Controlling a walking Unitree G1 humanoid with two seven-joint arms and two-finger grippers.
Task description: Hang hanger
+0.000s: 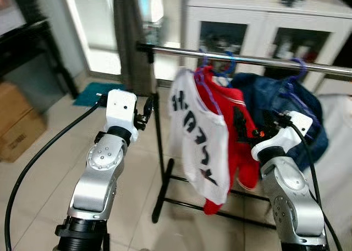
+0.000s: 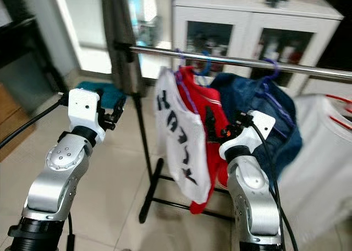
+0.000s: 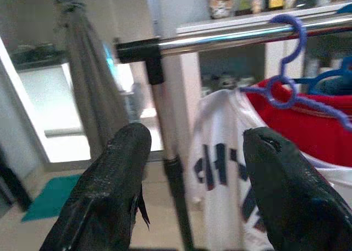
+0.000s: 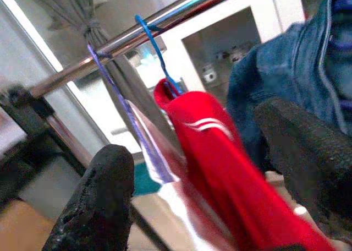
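A silver clothes rail (image 1: pixel 247 59) runs across in front of me on a black stand. A purple hanger (image 3: pixel 283 77) hooks over it and carries a white printed shirt (image 1: pixel 198 135). Beside it a red garment (image 1: pixel 237 127) hangs on a blue hanger (image 4: pixel 157 44), then a denim jacket (image 1: pixel 278 97) on another purple hanger (image 1: pixel 297 69). My left gripper (image 3: pixel 192 168) is open and empty, left of the rail's end post. My right gripper (image 4: pixel 209 174) is open too, close in front of the red garment and the jacket, holding nothing.
A white cabinet (image 1: pixel 264 20) with glass doors stands behind the rail. A grey curtain (image 1: pixel 129 36) hangs by the rail's left end. The rack's black foot (image 1: pixel 164 193) reaches toward me on the tiles. A cardboard box (image 1: pixel 16 124) sits far left, a teal mat (image 1: pixel 96 94) beyond.
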